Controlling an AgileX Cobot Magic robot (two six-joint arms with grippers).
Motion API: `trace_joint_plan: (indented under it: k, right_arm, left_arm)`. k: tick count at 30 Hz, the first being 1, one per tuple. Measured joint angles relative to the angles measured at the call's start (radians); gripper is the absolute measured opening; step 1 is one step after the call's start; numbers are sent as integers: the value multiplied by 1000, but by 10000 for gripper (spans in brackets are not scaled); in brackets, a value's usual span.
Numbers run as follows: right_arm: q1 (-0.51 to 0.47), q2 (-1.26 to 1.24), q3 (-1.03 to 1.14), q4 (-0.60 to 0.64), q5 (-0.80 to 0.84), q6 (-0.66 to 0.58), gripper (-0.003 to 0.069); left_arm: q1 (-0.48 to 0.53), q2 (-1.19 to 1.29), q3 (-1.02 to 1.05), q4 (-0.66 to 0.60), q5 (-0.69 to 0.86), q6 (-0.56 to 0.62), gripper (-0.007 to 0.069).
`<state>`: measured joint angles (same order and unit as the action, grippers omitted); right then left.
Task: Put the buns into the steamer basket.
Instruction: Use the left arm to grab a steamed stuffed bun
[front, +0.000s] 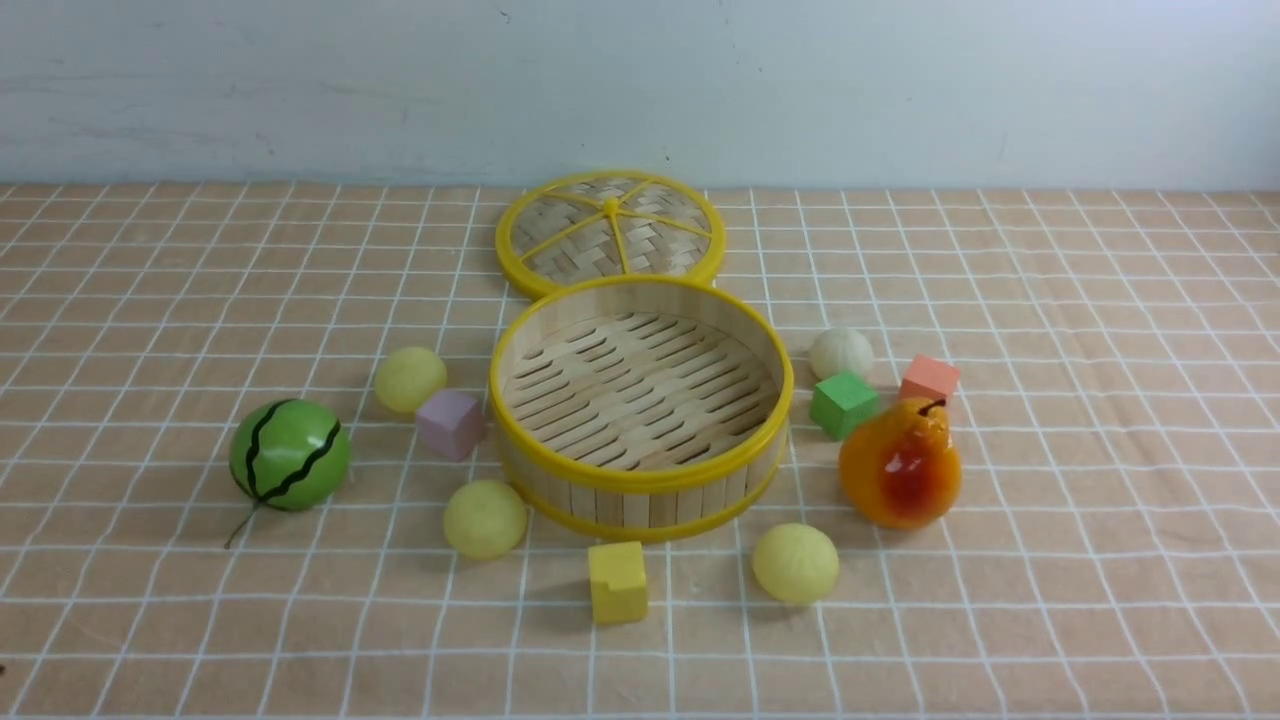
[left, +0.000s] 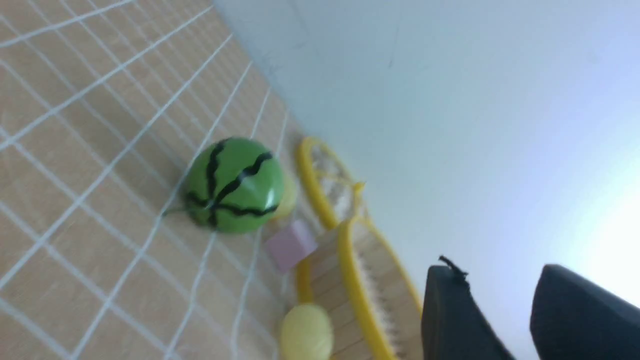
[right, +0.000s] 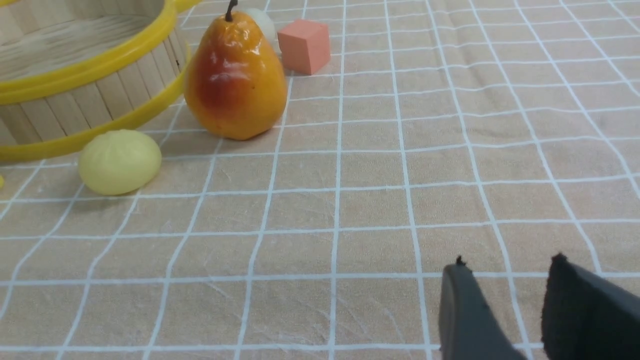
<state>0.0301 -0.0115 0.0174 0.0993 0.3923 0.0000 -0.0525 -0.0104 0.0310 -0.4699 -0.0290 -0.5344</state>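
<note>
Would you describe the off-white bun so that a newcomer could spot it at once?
Find the steamer basket, then look just past its right side. The off-white bun sits there, right behind the green cube. Unlike the three yellow buns, it is whitish.

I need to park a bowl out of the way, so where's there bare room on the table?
Bare cloth lies right of the pear, left of the watermelon ball, and in front of the yellow cube. It's crowded around the steamer basket, especially where the green cube sits between white bun and pear.
</note>
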Motion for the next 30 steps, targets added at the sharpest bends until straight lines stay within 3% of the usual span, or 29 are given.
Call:
trace_joint_plan:
  k: [3, 9, 12, 16, 21, 26, 30]
  right_arm:
    - [0, 0, 0, 0, 0, 0, 239]
    - [0, 0, 0, 0, 0, 0, 239]
    - [0, 0, 0, 0, 0, 0, 239]
    - [0, 0, 0, 0, 0, 0, 239]
    - [0, 0, 0, 0, 0, 0, 239]
    - [0, 0, 0, 0, 0, 0, 239]
    - [0, 0, 0, 0, 0, 0, 239]
  left_arm:
    - [0, 0, -40, -21, 16, -17, 184]
    - [0, 232, -370, 70, 440, 146, 0]
    - [0, 441, -560, 114, 707, 280, -13]
    - [0, 762, -741, 136, 904, 421, -13]
    - [-8, 1110, -865, 108, 871, 505, -13]
    - [-173, 1346, -976, 115, 850, 566, -13]
    - [-354, 1499, -1100, 306, 841, 449, -13]
